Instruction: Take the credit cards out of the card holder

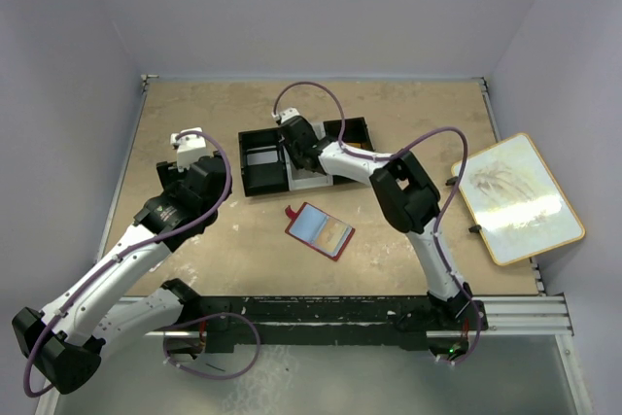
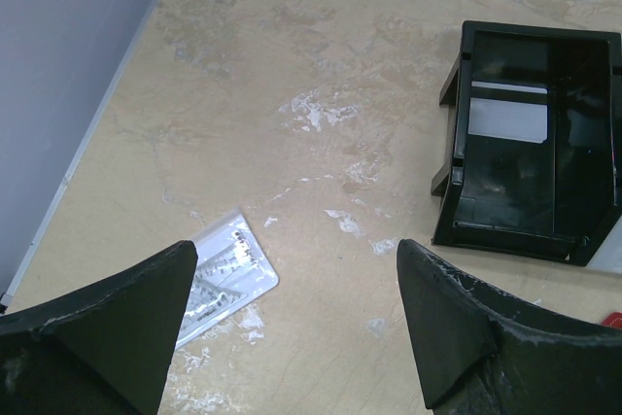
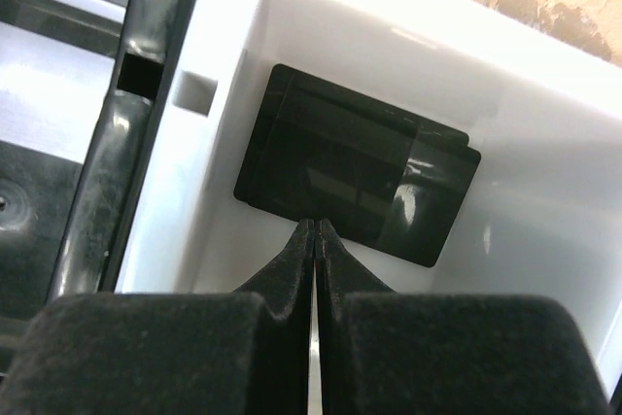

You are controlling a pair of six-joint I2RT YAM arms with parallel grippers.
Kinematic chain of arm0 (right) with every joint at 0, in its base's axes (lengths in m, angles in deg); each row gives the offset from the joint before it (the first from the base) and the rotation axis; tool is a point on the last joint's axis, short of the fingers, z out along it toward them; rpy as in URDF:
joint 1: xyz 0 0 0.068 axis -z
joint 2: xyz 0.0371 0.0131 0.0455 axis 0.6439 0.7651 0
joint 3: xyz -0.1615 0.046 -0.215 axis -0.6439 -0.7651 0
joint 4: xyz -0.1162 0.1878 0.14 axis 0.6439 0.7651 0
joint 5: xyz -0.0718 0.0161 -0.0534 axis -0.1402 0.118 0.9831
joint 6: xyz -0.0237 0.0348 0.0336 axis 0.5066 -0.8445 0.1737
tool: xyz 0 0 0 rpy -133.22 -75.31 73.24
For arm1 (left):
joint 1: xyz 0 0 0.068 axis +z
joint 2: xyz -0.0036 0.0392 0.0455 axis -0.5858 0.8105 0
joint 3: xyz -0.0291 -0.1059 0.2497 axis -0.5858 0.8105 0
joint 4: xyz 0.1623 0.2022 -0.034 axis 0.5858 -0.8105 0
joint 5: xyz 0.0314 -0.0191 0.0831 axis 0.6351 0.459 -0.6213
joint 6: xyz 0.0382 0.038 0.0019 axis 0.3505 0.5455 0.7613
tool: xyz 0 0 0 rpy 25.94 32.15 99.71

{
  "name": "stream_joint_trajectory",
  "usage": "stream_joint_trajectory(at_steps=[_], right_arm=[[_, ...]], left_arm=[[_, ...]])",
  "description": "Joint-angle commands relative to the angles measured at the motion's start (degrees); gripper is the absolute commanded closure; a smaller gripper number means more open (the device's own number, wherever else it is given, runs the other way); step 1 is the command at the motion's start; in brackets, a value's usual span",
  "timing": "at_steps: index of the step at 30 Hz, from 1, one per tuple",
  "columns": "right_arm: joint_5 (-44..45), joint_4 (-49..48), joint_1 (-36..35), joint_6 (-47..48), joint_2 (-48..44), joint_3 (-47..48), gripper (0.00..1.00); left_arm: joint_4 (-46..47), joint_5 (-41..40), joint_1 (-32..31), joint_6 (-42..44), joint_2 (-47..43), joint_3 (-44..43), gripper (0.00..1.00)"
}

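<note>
The red card holder [image 1: 319, 229] lies open on the table, pale blue inside with an orange patch on its right half. Only its red corner [image 2: 612, 319] shows in the left wrist view. Two dark credit cards [image 3: 355, 162] lie stacked flat in the white compartment [image 3: 544, 143] of the tray. My right gripper [image 3: 314, 225] is shut just above their near edge, over the tray [image 1: 294, 138]. A thin bright line runs between its fingers; nothing sticks out past the tips. My left gripper [image 2: 296, 337] is open and empty, above bare table left of the tray [image 1: 185, 148].
The black-and-white three-compartment tray [image 1: 258, 167] stands at the back middle; its black end [image 2: 530, 143] shows in the left wrist view. A clear plastic packet [image 2: 228, 269] lies by my left finger. A framed whiteboard [image 1: 515, 196] lies at the right edge.
</note>
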Motion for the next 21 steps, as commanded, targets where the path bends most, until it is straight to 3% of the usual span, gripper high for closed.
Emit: stream_joint_trajectory(at_steps=[1,14,21], right_arm=[[1.24,3.14,-0.19,0.74,3.18,2.19,1.00],[2.42,3.07,-0.19,2.19,1.72,1.42,0.97],[-0.10,-0.26,-0.20,0.78,-8.20,-0.04,0.87]], left_arm=[[1.80,-0.38,0.20,0.84,-0.83,-0.08,0.18],[1.89,-0.21,0.21,0.92,-0.85,-0.10,0.18],[1.87,-0.21,0.20,0.93,-0.70,-0.03,0.18]])
